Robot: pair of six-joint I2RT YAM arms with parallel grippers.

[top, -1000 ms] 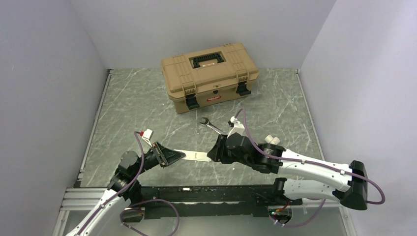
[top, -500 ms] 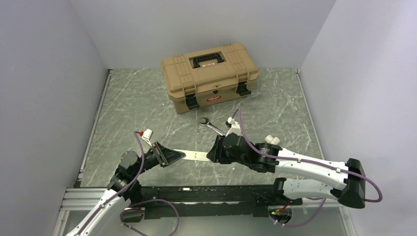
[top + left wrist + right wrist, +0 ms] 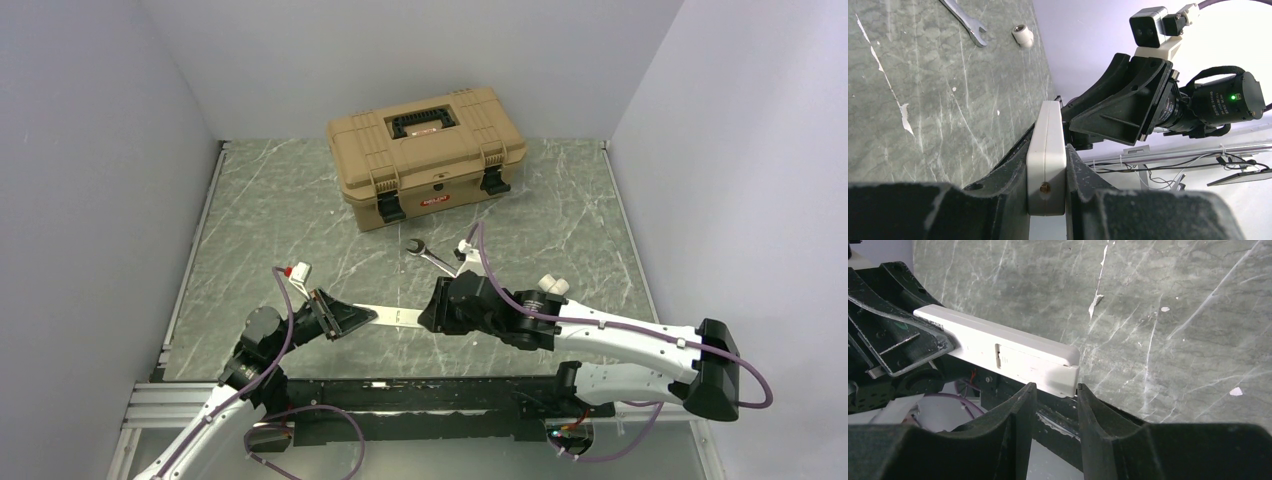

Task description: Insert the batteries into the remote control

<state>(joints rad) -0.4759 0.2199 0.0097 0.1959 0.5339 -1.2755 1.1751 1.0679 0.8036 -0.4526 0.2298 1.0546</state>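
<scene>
remote control (image 3: 398,316) between left pincer (image 3: 358,319) and right pincer (image 3: 428,318) — wrench (image 3: 429,255) behind

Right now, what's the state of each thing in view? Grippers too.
remote control: held above the table, battery cover looks closed
left gripper: shut on the remote control
right gripper: jaws flank the remote's free end, grip unclear
toolbox: lid closed, both latches down
wrench: flat on the table, nothing touching it

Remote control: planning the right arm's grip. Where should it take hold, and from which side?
Probably the remote control's free end, from the right along its length: the left end effector clamps the other end, so it juts toward the right end effector.
</scene>
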